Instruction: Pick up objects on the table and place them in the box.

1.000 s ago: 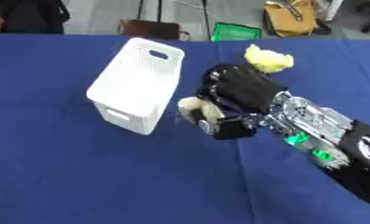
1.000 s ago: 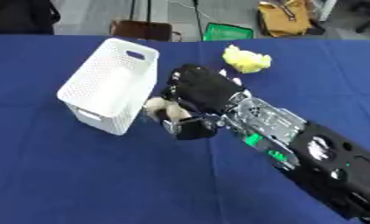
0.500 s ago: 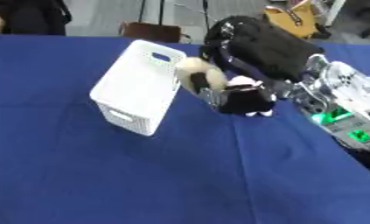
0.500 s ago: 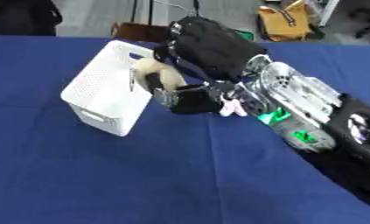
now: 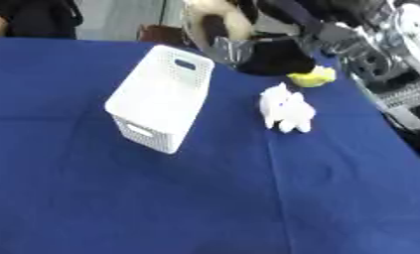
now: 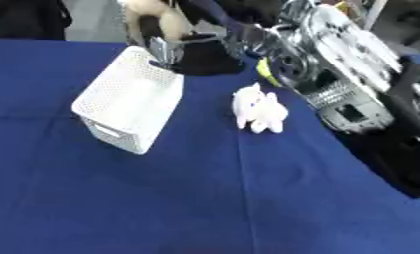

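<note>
White box (image 5: 161, 96): contents unseen | right robot hand (image 5: 256, 49): grips cream toy (image 5: 215, 20) above it

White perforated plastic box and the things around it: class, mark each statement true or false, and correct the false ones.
1. The white perforated plastic box stands on a blue tablecloth. True.
2. A white soft toy lies on the cloth to the box's right. True.
3. The white toy is inside the box. False: it lies on the cloth, apart from the box.
4. The right hand holds a beige soft object above the box's far end. True.
5. The yellow object lies left of the box. False: it lies to the right, beyond the white toy.
</note>
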Controlling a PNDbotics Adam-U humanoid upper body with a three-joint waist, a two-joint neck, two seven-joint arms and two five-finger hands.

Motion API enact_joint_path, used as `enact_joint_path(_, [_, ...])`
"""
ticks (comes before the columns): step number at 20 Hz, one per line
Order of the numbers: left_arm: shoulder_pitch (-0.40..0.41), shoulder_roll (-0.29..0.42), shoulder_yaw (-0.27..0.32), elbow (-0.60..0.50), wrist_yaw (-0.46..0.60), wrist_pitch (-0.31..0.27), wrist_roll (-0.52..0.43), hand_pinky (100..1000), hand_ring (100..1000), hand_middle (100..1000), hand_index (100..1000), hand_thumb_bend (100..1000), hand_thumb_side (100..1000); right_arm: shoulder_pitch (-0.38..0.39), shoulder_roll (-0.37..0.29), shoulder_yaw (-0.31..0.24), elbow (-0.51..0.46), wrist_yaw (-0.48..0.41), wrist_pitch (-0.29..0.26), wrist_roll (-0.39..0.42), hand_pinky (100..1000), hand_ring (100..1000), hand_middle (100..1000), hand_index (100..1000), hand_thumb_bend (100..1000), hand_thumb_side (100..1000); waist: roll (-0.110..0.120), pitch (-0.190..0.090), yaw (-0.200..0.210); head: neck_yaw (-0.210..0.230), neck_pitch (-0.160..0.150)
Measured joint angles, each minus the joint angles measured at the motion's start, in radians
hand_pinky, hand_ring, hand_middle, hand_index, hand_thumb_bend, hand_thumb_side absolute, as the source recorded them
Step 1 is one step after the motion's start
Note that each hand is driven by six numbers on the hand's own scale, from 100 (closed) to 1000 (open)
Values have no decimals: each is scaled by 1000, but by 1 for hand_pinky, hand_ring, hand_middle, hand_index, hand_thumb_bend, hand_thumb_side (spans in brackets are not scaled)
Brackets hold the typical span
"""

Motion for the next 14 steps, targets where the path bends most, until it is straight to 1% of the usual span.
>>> enact_joint_path(2, [-2,0,-1,0,0,0,0,755,800,776,757,100,687,-32,33,0,55,1,-1,-1,854,767,302,396,100,544,-2,0,7,-6,0])
enact_joint_path(6, [-10,0,-6,0,1,-2,-2,756,800,777,757,100,686,-91,113,1,200,25,-21,-21,853,768,300,394,100,544,-7,0,22,-17,-1])
enact_joint_path(10, [-13,0,-6,0,4,-4,-4,756,800,777,757,100,685,-116,171,0,324,58,-56,-57,854,769,294,389,100,545,-10,4,30,-25,-6])
enact_joint_path(12, [-22,0,-8,0,7,-5,-5,756,800,777,757,100,685,-132,209,-8,398,79,-68,-79,855,769,294,389,100,545,-11,12,49,-34,-13])
enact_joint_path(14, [-27,0,-12,0,10,-7,-7,756,800,777,757,100,684,-146,251,-18,480,105,-88,-106,855,769,294,389,100,546,-14,17,58,-43,-19])
